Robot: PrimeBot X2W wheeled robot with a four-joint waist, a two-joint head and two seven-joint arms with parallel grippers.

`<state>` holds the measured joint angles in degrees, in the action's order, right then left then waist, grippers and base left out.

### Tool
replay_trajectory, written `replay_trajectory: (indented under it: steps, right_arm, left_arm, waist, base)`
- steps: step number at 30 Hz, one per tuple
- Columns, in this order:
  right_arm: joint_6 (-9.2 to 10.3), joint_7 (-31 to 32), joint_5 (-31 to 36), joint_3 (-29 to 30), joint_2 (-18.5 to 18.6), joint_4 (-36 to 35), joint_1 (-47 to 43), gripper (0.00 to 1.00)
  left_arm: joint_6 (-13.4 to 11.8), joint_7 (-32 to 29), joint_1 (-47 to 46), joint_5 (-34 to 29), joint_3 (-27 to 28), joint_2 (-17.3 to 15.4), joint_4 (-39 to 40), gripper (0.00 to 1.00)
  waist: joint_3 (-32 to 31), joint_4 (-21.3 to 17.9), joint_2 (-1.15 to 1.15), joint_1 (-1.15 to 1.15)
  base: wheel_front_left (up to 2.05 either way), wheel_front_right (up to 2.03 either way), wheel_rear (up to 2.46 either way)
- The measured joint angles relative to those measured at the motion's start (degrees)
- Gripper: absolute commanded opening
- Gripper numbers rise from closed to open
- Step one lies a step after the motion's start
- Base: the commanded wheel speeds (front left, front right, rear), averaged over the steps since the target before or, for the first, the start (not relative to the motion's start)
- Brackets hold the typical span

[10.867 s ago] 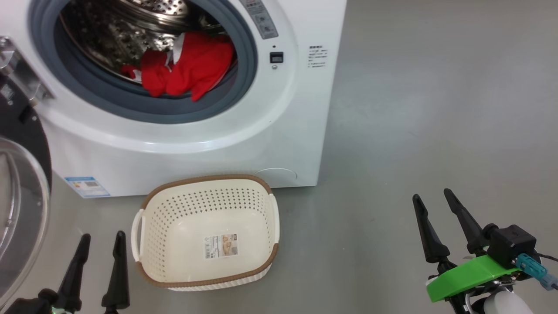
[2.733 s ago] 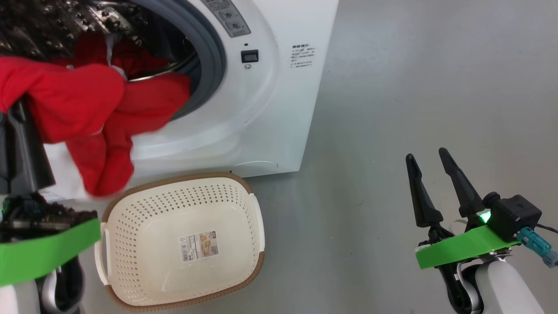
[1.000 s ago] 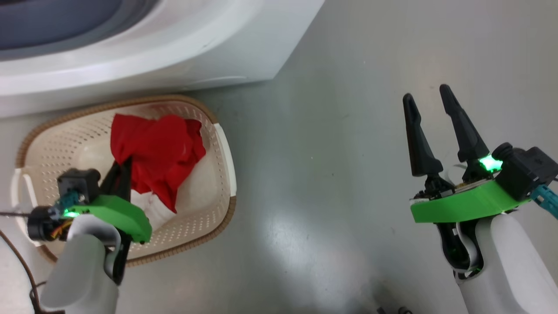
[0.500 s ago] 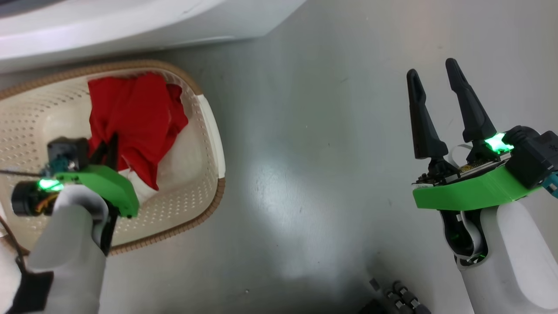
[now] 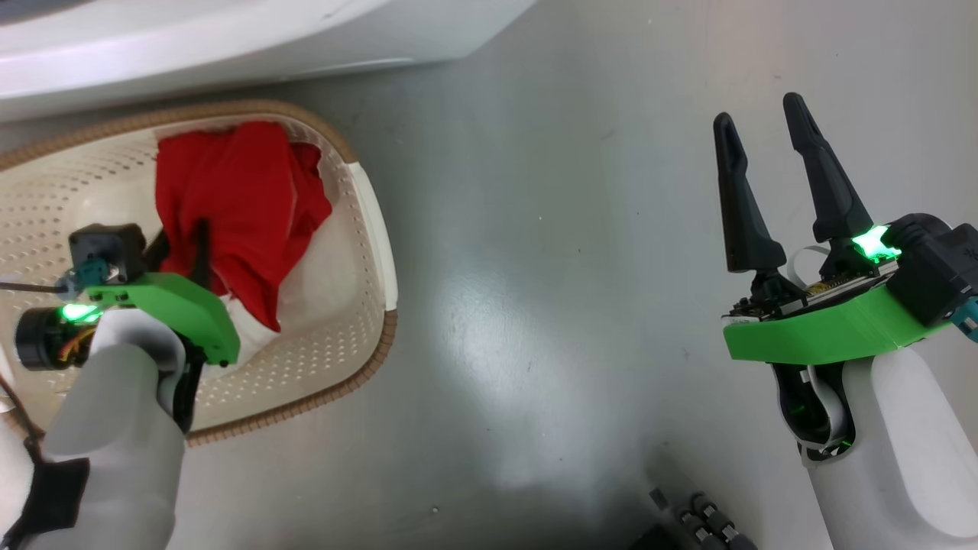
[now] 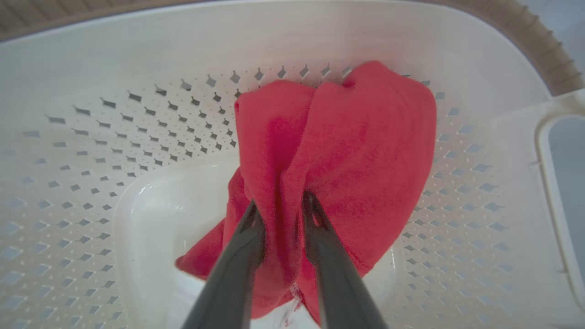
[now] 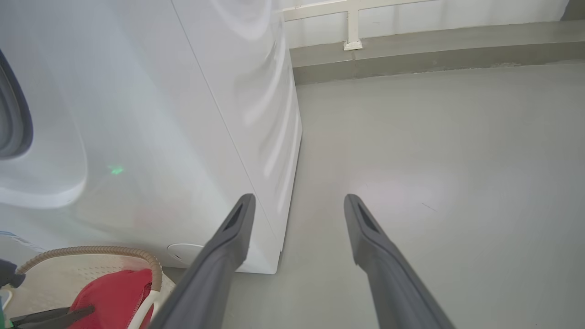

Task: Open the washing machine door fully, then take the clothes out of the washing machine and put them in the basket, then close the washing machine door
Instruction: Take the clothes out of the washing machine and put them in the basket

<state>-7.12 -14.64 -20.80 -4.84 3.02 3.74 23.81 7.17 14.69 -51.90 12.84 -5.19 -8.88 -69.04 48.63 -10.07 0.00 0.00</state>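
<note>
The red clothes [image 5: 229, 176] lie bunched in the cream basket [image 5: 374, 229], which stands on the floor before the white washing machine [image 5: 229, 38]. My left gripper [image 5: 182, 233] reaches down into the basket. In the left wrist view its fingers [image 6: 282, 201] are opening around a fold of the clothes [image 6: 365, 137] above the basket's floor. Over the bare floor to the right, my right gripper [image 5: 756, 107] stands open and holds nothing. Its wrist view looks between the fingers [image 7: 297, 198] at the machine's corner [image 7: 183, 114], the basket rim [image 7: 91, 250] and the clothes [image 7: 114, 292]. The door is out of view.
Grey floor [image 5: 535, 267] stretches between the basket and my right arm. A dark ribbed part [image 5: 688, 519] shows at the head view's bottom edge. A thin dark cable [image 5: 15, 397] runs beside my left forearm. The wall's base [image 7: 411, 50] lies beyond the machine.
Since the clothes hung out of the drum, my left gripper has carried them down into the basket, with the head camera tilting down. In the last half second little has shifted.
</note>
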Motion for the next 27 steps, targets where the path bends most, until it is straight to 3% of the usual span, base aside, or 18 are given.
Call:
replay_trajectory:
  steps: [14,27]
  right_arm:
    - [0.00,0.0,1.2,0.0,0.0,2.1,-0.2,1.00]
    - [0.00,0.0,1.8,0.3,0.1,4.4,-3.7,1.00]
  left_arm:
    - [0.0,0.0,5.7,2.9,1.7,2.1,6.6,1.00]
    - [0.0,0.0,15.2,3.9,4.3,2.5,20.3,1.00]
  waist:
    - [-6.9,2.1,0.00,0.00]
    - [-15.6,3.9,0.00,0.00]
  base:
    - [0.00,0.00,0.00]
    - [0.00,0.00,0.00]
